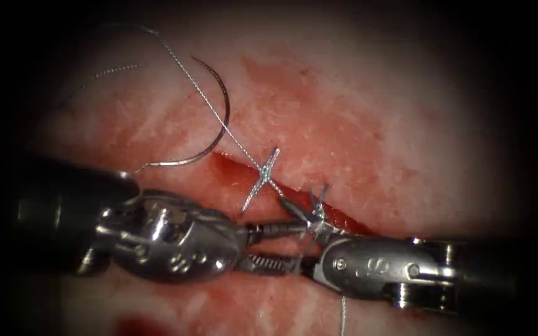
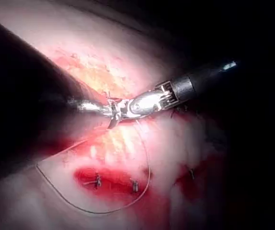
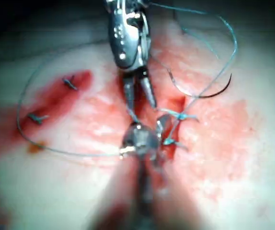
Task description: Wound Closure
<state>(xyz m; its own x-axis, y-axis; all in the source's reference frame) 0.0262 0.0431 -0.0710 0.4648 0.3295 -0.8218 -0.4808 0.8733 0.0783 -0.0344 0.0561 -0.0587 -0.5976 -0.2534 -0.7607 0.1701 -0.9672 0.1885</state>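
With knots (image 1: 268,169) already tied along the cut (image 1: 231,171), the needle (image 1: 210,118) lies free on the tissue (image 1: 356,124) at upper left, while the left tool (image 1: 275,246) gapes empty and the right tool (image 1: 303,214) is open too.

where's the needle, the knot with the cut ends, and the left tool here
needle (image 1: 224,99), endoscope view, on the middle of its curve, lying free on the tissue
knot (image 1: 266,172), endoscope view, where the thread ends cross
left tool (image 1: 169,239), endoscope view, on its metal wrist

2 silver, wristed needle drivers (image 1: 284,246) (image 1: 309,221) are showing over 1 pale, red-stained slab of tissue (image 1: 356,124), alongside 1 dark curved needle (image 1: 216,134), 1 thin grey thread (image 1: 203,96) and 2 tied knots (image 1: 268,171) (image 1: 317,205).
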